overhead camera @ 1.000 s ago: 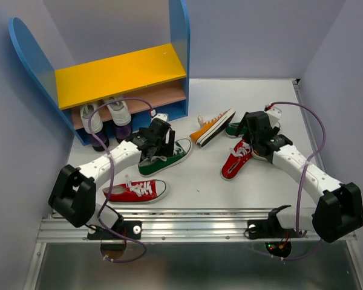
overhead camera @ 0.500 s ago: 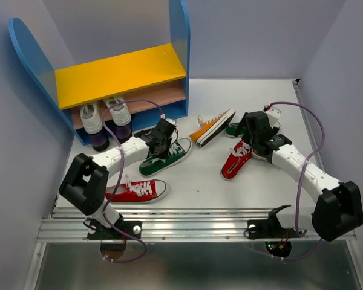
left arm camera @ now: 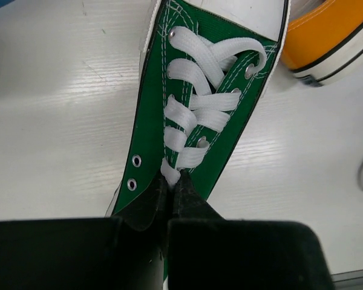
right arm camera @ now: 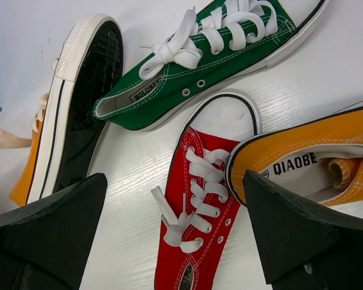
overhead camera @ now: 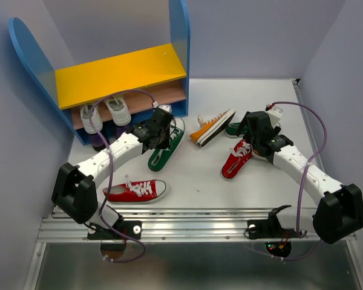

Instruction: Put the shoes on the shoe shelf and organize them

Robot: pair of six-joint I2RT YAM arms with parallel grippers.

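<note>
Left wrist view: the left gripper [left arm camera: 169,194] is pinched tight on the tongue of a green shoe [left arm camera: 148,115], whose toe points away from it. From above, the shoe runs near-left to far-right, toe beside the right panel of the shelf [overhead camera: 180,48] in the far-left corner. The lower board's opening lies to its left. The right gripper [right arm camera: 172,232] hangs spread.

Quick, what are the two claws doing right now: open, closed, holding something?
Left gripper: closed, pinching the green sneaker at its tongue.
Right gripper: open, holding nothing, above a red sneaker.
</note>
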